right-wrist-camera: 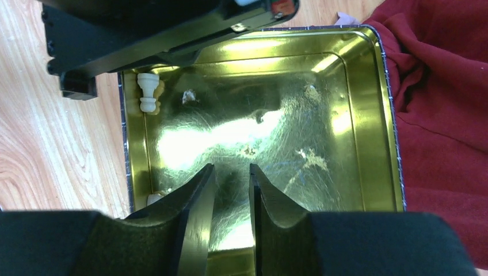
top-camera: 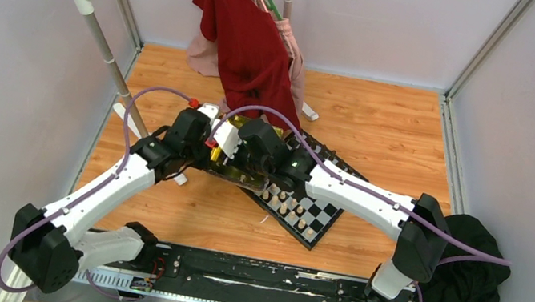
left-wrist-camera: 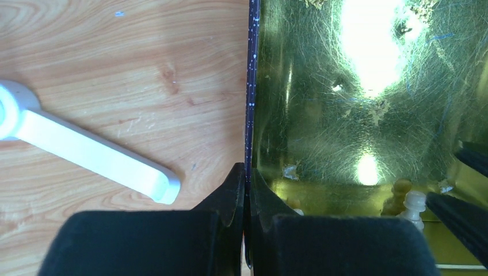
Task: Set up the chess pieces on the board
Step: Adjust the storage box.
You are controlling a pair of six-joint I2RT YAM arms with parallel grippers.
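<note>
The gold tin [top-camera: 229, 159] lies at the left end of the checkered board [top-camera: 325, 214], where several cream chess pieces [top-camera: 290, 203] stand in rows. My left gripper [left-wrist-camera: 246, 173] is shut on the tin's thin left wall [left-wrist-camera: 251, 86]. A white piece [left-wrist-camera: 414, 204] and a tan one [left-wrist-camera: 401, 189] lie along the near side of the tin. Inside the tin [right-wrist-camera: 368, 115], above its shiny floor, my right gripper [right-wrist-camera: 231, 170] is open with nothing between its fingers. A cream piece [right-wrist-camera: 148, 92] lies by the tin's left wall, and another [right-wrist-camera: 154, 198] is half hidden behind my left finger.
A red garment [top-camera: 245, 42] hangs from a rack behind the tin, and its cloth [right-wrist-camera: 443, 86] lies against the tin's far side. The rack's white foot [left-wrist-camera: 86, 149] rests on the wood left of the tin. A black cloth [top-camera: 476, 269] lies at the right edge.
</note>
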